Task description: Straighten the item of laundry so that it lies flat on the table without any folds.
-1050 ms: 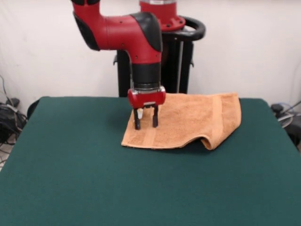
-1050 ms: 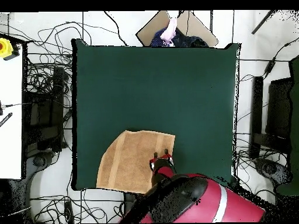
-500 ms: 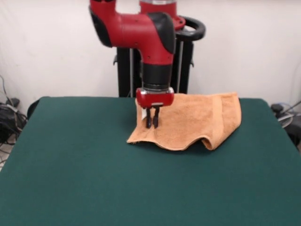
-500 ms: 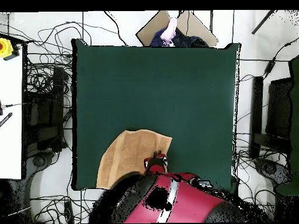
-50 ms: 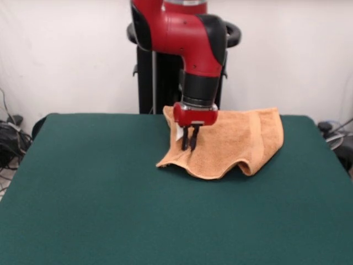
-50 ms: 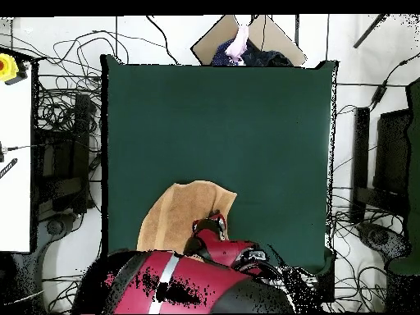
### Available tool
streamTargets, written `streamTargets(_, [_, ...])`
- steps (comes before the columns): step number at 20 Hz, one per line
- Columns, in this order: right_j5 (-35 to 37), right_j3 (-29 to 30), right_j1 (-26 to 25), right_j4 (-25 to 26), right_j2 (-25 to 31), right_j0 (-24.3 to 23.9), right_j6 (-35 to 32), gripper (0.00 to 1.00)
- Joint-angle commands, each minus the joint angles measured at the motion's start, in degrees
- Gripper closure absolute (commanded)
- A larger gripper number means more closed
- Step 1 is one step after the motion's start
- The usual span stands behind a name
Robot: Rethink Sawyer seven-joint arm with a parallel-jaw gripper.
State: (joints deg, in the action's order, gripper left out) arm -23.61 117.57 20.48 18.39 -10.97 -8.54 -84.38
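Green felt tabletop (image 5: 99, 199), white wall behind. Orange terry towel (image 5: 237, 141) right of centre, bunched, near edge sagging. Pincer (image 5: 189, 144) pinched tight on its left edge. Soft, light, limp; judge corners best hold.

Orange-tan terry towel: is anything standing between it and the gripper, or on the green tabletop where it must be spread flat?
Nothing visible does. The gripper is shut on the orange-tan terry towel near its left edge, as the front view shows. The dark green felt table around the towel holds no other object.
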Motion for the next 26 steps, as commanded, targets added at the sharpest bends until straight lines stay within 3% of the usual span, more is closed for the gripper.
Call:
streamTargets(1, [0.67,-8.35,-5.24,-2.03,4.59,-2.25,-10.21,1.00])
streamTargets(8, [6.98,-18.02,-6.18,12.77,10.22,-11.48,-1.91,1.00])
streamTargets(13, [10.20,-19.60,-4.90,17.91,11.41,-14.02,-2.17,1.00])
streamTargets(16, [16.00,-19.45,-3.14,18.80,13.26,-15.40,-1.64,1.00])
streamTargets(19, [19.33,-18.50,-0.07,17.62,11.64,-13.43,-1.36,1.00])
streamTargets(26, [23.45,-19.06,3.33,19.52,11.67,-13.70,-0.07,1.00])
